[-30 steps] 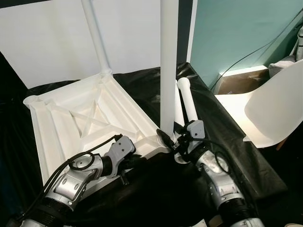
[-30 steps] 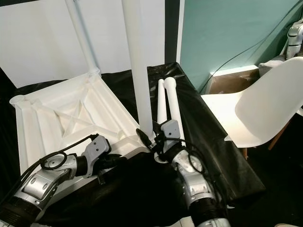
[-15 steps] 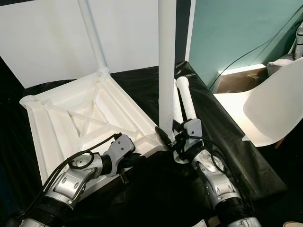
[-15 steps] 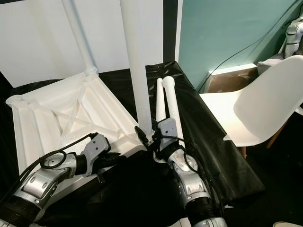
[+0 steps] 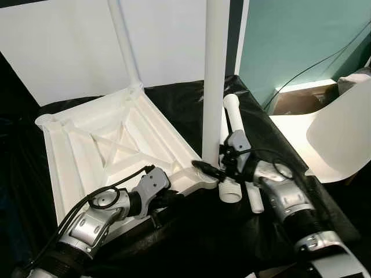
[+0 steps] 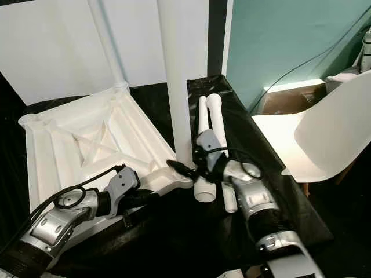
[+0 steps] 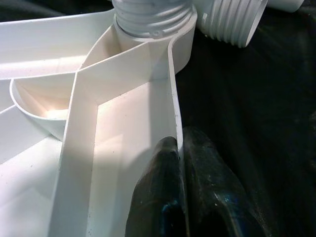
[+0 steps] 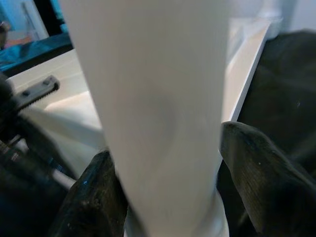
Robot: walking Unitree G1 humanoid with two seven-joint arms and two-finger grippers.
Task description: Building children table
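**Children's table upside down, one leg gripped at the near corner**

Children's table (image 5: pixel 110 145), white plastic, lies upside down on a black sheet (image 5: pixel 191 110), its ribbed underside facing up. A far leg (image 5: pixel 124 43) stands upright in the back corner socket. A second upright leg (image 5: pixel 215 81) rises from the near corner socket, close to the robot.

The right hand (image 5: pixel 215 169) is clamped on this near leg low down, just above the socket; in the right wrist view one black finger (image 8: pixel 256 182) sits on each side of the white tube. The left hand (image 7: pixel 180 195) pinches the thin outer wall of the table frame close to the same corner, fingers pressed together with the wall between them.

Two loose legs (image 5: pixel 235 145) lie side by side on the sheet just beside the near corner, one with its threaded end toward the robot, the other with its plain end; whether they touch the frame is hard to tell. A white chair (image 5: pixel 339 139) stands to the right.
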